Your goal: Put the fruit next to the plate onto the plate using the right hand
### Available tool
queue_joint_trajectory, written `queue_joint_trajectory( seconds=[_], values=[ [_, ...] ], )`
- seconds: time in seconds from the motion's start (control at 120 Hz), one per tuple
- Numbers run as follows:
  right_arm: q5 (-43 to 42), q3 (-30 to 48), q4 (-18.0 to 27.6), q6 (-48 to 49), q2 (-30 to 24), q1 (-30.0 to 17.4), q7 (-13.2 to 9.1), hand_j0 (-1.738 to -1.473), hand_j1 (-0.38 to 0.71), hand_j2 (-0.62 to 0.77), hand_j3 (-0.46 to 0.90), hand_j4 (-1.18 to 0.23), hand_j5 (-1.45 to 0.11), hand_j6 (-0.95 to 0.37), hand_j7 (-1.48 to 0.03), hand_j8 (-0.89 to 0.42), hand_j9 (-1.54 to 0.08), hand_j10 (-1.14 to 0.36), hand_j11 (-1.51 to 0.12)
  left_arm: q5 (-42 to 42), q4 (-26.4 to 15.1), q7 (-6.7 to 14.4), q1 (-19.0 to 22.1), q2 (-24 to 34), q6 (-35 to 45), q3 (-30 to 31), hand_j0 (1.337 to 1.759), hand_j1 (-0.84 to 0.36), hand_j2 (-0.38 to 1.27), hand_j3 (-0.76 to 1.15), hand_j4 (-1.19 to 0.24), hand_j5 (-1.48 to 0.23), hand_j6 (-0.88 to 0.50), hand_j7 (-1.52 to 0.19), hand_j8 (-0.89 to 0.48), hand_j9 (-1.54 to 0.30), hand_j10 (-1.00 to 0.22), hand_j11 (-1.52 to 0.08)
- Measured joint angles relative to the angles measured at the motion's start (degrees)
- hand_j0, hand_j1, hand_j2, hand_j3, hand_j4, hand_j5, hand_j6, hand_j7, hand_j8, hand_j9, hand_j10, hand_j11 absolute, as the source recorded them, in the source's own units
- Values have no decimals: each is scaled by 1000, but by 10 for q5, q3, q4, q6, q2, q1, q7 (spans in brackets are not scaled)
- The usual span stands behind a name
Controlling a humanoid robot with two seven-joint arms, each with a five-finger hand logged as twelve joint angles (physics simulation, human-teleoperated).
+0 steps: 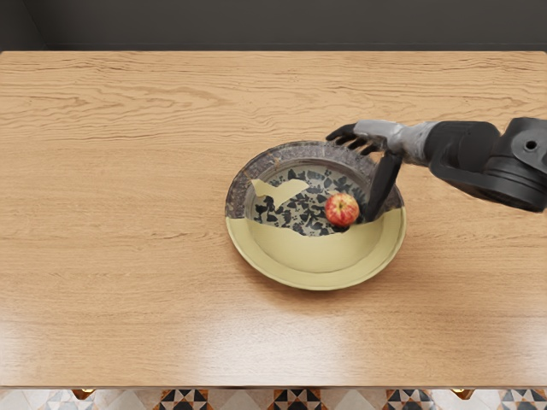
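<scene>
The small, round, red-and-yellow apple (342, 209) lies inside the shallow yellow plate with a dark mosaic pattern (299, 269), to the right of its middle. The grey-black right hand (380, 141) is above it with fingers spread, holding nothing. Under them is a light wooden table (128, 213), and behind it a dark wall (256, 21).

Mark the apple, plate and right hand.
apple (342, 208), head view, centre of its red skin.
plate (286, 270), head view, bare yellow front rim.
right hand (379, 138), head view, grey back of the palm.
</scene>
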Motion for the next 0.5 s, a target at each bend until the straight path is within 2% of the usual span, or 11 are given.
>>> queue_joint_trajectory(
  seconds=[0.133, 0.275, 0.4, 0.5],
  values=[
    [54, 47, -6, 118, -59, 0, 8, -1658, -270, 30, 0, -80, -108, -62, -103, -59, -106, -79, -106, 0, 0, 0, 0, 0, 0, 0, 1658, 349, 0, 0, 0, 0, 0, 0, 0, 0, 0, 0],
    [109, 84, -22, 241, -115, 1, 61, -1658, -293, 12, 0, -56, -73, -48, -71, -46, -72, -56, -72, 0, 0, 0, 0, 0, 0, 0, 1658, 349, 0, 0, 0, 0, 0, 0, 0, 0, 0, 0],
    [144, 103, -30, 286, -163, 1, 85, -1658, -303, 4, 0, -46, -57, -42, -56, -40, -57, -45, -57, 0, 0, 0, -1, 0, 0, 0, 1658, 349, 0, 0, 0, 0, 0, 0, 0, 0, 0, 0],
    [160, 107, -40, 298, -178, 2, 96, -1658, -308, 1, 0, -41, -50, -39, -49, -38, -50, -40, -50, 0, 0, 0, -1, 0, 0, 0, 1658, 349, 0, 0, 0, 0, 0, 0, 0, 0, 0, 0]
  ],
)
